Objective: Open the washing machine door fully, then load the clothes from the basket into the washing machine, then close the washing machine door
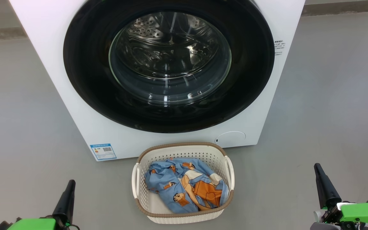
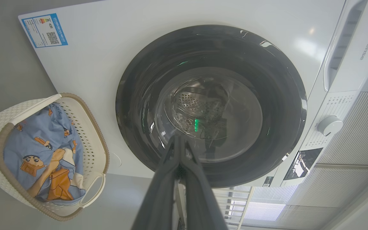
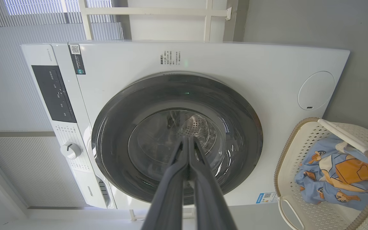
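Two grippers were noted shut & empty: left gripper [image 1: 70,187], right gripper [image 1: 318,172], low either side of basket [image 1: 184,145]. Washing machine door [image 1: 169,57] was found closed, ahead & above, centred btwn them; neither arm was judged nearer. Clothes [image 1: 184,185] were noted in basket on floor.

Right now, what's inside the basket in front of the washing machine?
The basket holds a crumpled light blue garment with orange cartoon figures, covering most of its floor. A bare strip of floor shows on the left. Anything under the fabric is hidden.
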